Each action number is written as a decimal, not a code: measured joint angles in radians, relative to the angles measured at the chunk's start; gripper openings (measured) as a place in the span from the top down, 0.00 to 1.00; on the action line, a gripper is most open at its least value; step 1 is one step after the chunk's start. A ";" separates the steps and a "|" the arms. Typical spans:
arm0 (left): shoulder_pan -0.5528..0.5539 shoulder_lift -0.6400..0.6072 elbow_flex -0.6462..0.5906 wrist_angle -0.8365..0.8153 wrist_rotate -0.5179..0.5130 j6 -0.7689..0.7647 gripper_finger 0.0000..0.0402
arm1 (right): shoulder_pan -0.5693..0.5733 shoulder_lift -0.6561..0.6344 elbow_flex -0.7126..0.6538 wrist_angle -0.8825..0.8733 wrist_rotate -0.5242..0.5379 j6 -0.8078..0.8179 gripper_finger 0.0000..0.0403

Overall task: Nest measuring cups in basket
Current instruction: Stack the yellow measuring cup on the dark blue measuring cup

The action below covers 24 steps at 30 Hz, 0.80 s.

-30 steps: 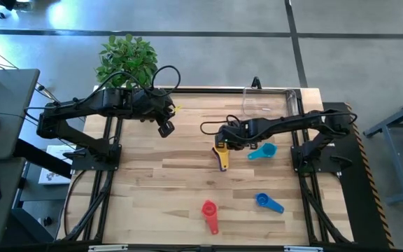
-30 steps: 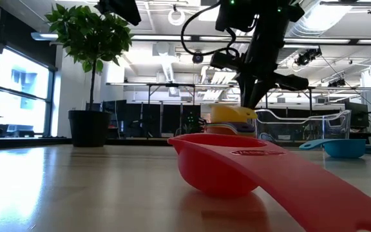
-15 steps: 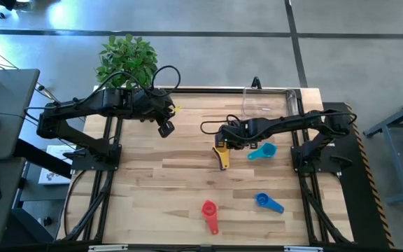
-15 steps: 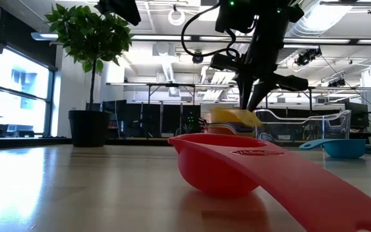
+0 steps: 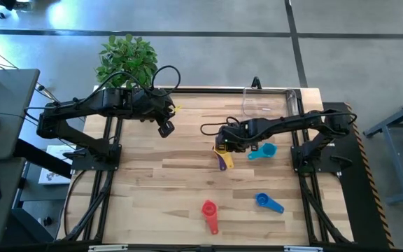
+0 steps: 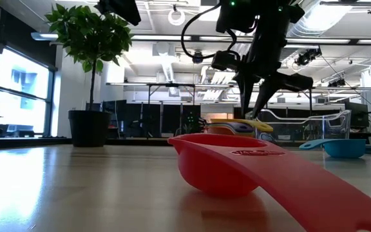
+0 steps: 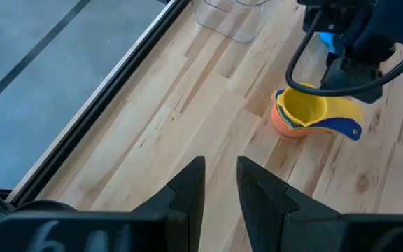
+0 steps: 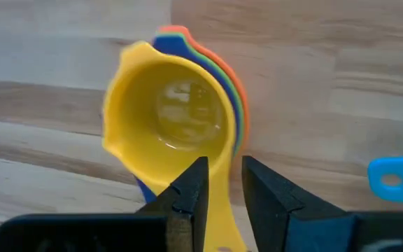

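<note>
Over on the left, the plant [image 5: 126, 57] stands off the table's far corner, and the left gripper [image 5: 165, 128] hangs in the air above the bare wood of the table [image 5: 152, 182], well apart from every cup; its fingers [image 7: 187, 187] stand a narrow gap apart with nothing between them. Moving toward the middle, a red cup [image 5: 209, 211] lies alone near the front edge, handle pointing toward the front. Just past it, mid-table, sits the stack of cups [image 5: 222, 154]: the yellow cup [image 8: 168, 126] is on top, mouth up, with blue, green and orange rims showing under its edge, and the whole stack rests on the wood. The right gripper [image 5: 224, 143] hovers right over that stack, its fingers [image 8: 189, 189] a narrow way apart on either side of the yellow handle; from the low camera they sit above the stack, and whether they touch the handle I cannot tell. Just beside the stack, on its right, lies a light blue cup [image 5: 262, 151], and a blue cup [image 5: 266, 202] rests nearer the front, to the right of the red one. Up at the far right corner stands the clear basket [image 5: 270, 102], no cup visible inside it, well apart from the stack.
</note>
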<state>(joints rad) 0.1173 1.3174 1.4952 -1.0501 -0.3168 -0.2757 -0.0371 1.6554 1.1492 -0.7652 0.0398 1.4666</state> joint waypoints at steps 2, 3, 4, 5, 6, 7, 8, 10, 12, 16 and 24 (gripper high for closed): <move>0.000 0.000 0.000 0.000 0.000 0.000 0.81 | 0.008 -0.004 0.000 -0.020 -0.007 0.000 0.81; 0.000 0.000 0.000 0.000 0.000 0.000 0.81 | 0.014 -0.007 0.000 -0.025 -0.007 0.002 0.81; 0.000 0.000 0.000 0.000 0.000 0.000 0.81 | 0.021 -0.010 0.001 -0.031 -0.007 0.008 0.81; 0.000 0.000 0.000 0.000 0.000 0.000 0.81 | 0.030 -0.014 0.001 -0.044 -0.007 0.017 0.81; 0.000 0.000 0.000 -0.001 0.000 0.000 0.81 | 0.041 -0.016 0.001 -0.059 -0.007 0.022 0.81; 0.000 0.000 0.000 0.000 0.000 0.000 0.81 | 0.051 -0.017 0.001 -0.070 -0.007 0.032 0.81; 0.000 0.000 0.000 0.000 0.000 0.000 0.81 | 0.061 -0.017 0.001 -0.082 -0.009 0.046 0.81; 0.000 0.000 0.000 0.000 0.000 0.000 0.81 | 0.082 -0.017 -0.001 -0.107 -0.011 0.065 0.81; 0.000 0.000 0.000 -0.001 0.000 0.000 0.81 | 0.098 -0.013 -0.011 -0.098 -0.011 0.089 0.81; 0.000 0.000 0.000 0.000 0.000 0.000 0.81 | 0.118 -0.013 -0.041 -0.055 0.003 0.136 0.81; 0.000 0.000 0.000 0.000 0.000 0.000 0.81 | 0.131 -0.012 -0.107 0.076 -0.011 0.176 0.81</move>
<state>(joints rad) 0.1173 1.3174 1.4952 -1.0504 -0.3164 -0.2759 0.0940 1.6436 1.0425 -0.6890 0.0288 1.6423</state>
